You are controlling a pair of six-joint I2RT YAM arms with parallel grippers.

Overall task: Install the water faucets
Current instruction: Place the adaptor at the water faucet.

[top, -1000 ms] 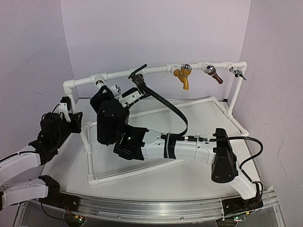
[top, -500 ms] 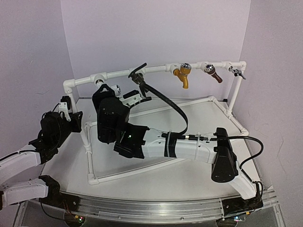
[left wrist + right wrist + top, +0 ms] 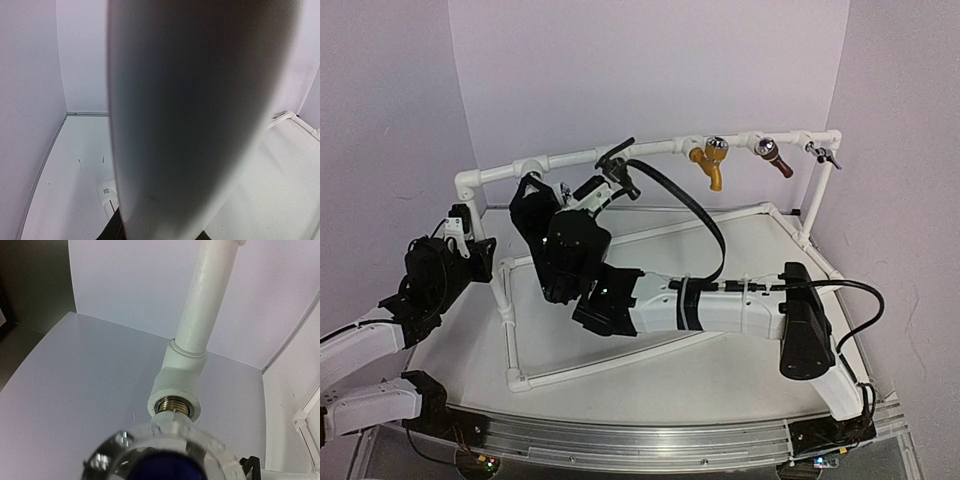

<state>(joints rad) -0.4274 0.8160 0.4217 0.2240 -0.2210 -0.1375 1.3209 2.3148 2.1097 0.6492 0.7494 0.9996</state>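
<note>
Where the right end effector (image 3: pixel 568 192) reaches across to the left end of the PVC pipe frame (image 3: pixel 650 148), the white faucet (image 3: pixel 167 440) sits right at its tip, its grip opening. A black fingertip is seen at the bottom right of the wrist view. The faucet's round knob end fills the bottom of the right wrist view, blue showing inside the white ring. Its far end meets the brass thread (image 3: pixel 173 405) in the mouth of a white tee fitting (image 3: pixel 176 390), which hangs off an upright-looking pipe (image 3: pixel 207 295). How far the thread has gone in cannot be told.

Left end effector (image 3: pixel 460 222) is held near the frame's left corner post. Its wrist view is almost all a blurred white pipe (image 3: pixel 190 115) right up against the lens, so open or closed cannot be told.

Black faucet (image 3: pixel 613 163) is on the top rail, just right of the right end effector, thin lever handle pointing up and right. Further right on the same rail are a gold-yellow tap (image 3: pixel 708 160), a brown tap (image 3: pixel 771 157) and a small grey tap (image 3: pixel 823 152) by the right post. A black cable (image 3: pixel 695 210) loops from the right arm over the frame.

The white counter (image 3: pixel 720 380) carries the frame's base rectangle, with an aluminium rail (image 3: pixel 650 440) at the near edge and pale lilac walls (image 3: pixel 650 70) behind and at both sides.
</note>
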